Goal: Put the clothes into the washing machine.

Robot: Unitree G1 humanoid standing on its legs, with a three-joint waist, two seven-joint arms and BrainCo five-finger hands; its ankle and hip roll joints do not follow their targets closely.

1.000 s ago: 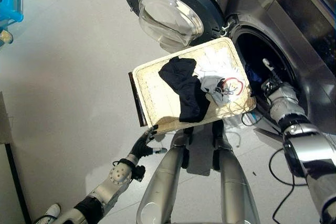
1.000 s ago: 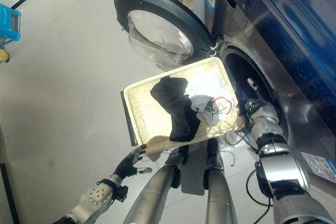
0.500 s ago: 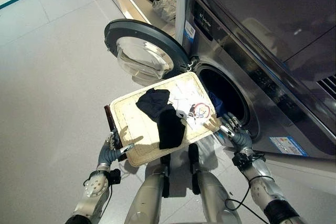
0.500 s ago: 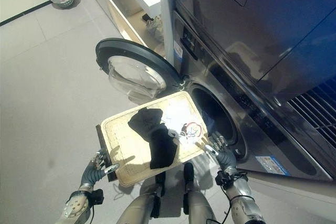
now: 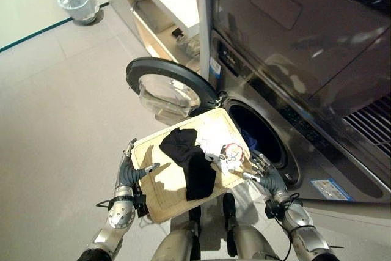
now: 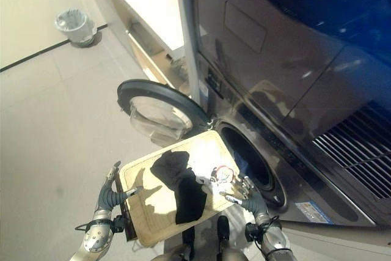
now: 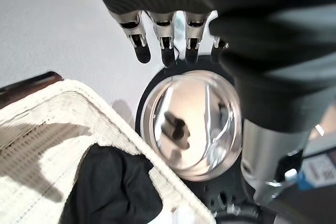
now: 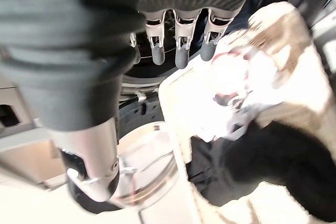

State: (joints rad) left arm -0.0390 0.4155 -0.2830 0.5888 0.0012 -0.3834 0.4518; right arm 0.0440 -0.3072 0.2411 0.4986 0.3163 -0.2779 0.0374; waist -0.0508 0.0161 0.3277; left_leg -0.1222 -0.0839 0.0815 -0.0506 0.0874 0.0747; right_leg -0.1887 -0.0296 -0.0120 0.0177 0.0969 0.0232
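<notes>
The flat cream wicker basket (image 5: pixel 160 195) with black cloth (image 5: pixel 189 158) sits between both hands. The left hand (image 5: pixel 129 173) and right hand (image 5: pixel 264 175) hold their fingers straight and spread; contact with the rim looks likely, though unclear.

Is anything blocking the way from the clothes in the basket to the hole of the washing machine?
Nothing visible does. The door is swung wide open to the side, and the basket with the clothes sits right before the open drum.

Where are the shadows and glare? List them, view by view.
Left eye view: the left hand's shadow falls on the basket. Right wrist view: glare washes out the white garment. Left wrist view: the door glass shows bright reflections.
</notes>
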